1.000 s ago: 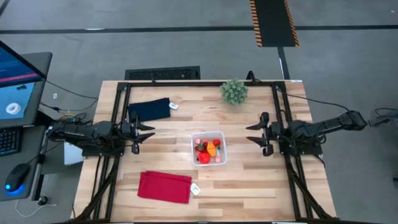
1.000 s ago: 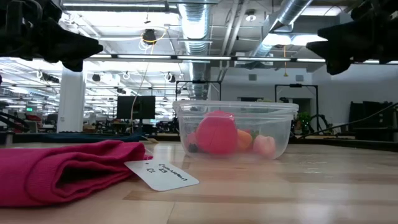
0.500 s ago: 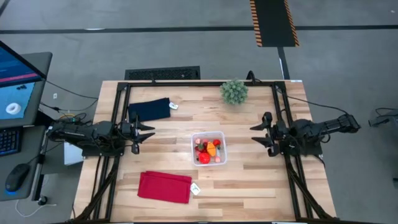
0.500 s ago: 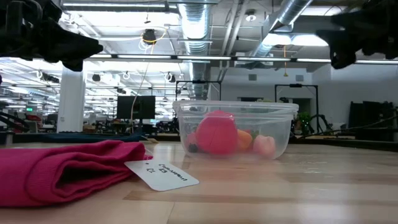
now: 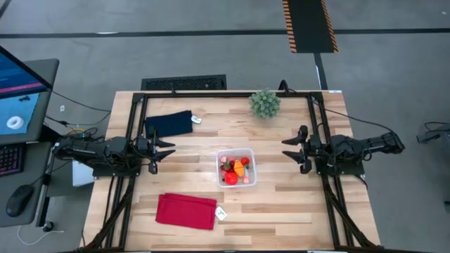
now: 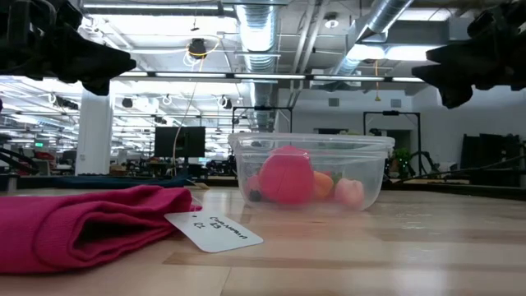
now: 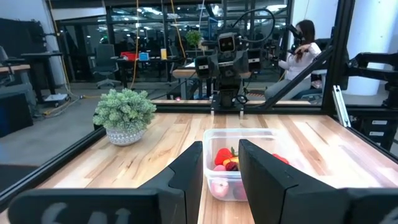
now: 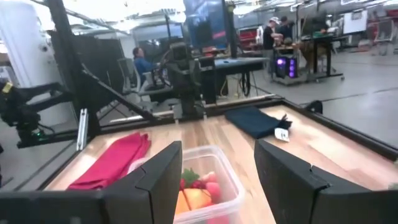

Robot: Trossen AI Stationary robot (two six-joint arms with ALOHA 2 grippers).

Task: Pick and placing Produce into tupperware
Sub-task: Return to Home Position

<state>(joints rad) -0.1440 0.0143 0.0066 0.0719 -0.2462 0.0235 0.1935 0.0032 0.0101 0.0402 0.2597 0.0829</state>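
Observation:
The clear tupperware (image 5: 219,167) stands on its base at the table's middle, with the produce (image 5: 237,169) lying inside: red, pink and orange toy pieces. The low view shows them through the tupperware wall (image 6: 374,168), a large pink-red piece (image 6: 286,175) foremost. My left gripper (image 5: 169,150) hovers open to the container's left, above the table. My right gripper (image 5: 288,150) hovers open to its right. Each wrist view looks past open fingers (image 7: 186,171) (image 8: 161,174) at the tupperware rim (image 7: 239,132) (image 8: 208,151) and the produce (image 7: 225,160) (image 8: 194,191).
A green spiky plant ball (image 5: 265,103) sits near the far edge. A navy cloth (image 5: 169,124) lies far left, and a folded red cloth (image 5: 186,211) with a white tag (image 6: 214,230) lies near left. People (image 7: 303,42) (image 8: 142,65) sit in the room beyond.
My right gripper has drawn back a little toward the table's right edge, away from the container, staying open. The left arm, the container and the produce have kept still.

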